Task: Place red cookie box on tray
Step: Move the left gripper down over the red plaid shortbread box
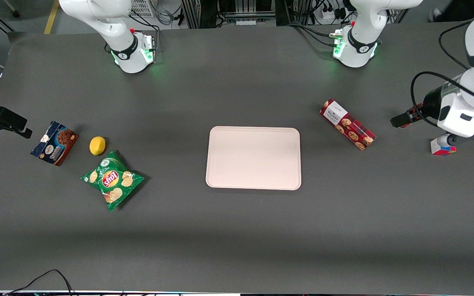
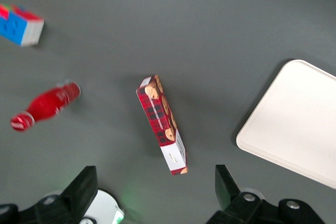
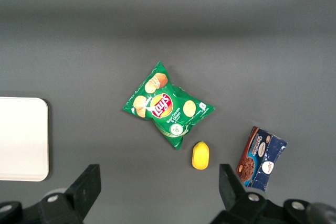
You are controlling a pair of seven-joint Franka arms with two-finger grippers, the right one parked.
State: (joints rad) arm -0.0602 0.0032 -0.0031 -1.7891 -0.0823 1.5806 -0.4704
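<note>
While the spread gripper [image 2: 155, 192] hovers above the desk [image 1: 237, 238], the long red tartan cookie box [image 1: 347, 124] lies flat beside the empty pale pinkish-cream rectangular tray [image 1: 220, 172]; descend squarely, pinching its narrow width.

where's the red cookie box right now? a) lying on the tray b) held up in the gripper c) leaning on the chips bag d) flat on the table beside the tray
d: the red cookie box lies flat on the dark table, apart from the tray, which holds nothing. The gripper hangs open above the box without touching it.
</note>
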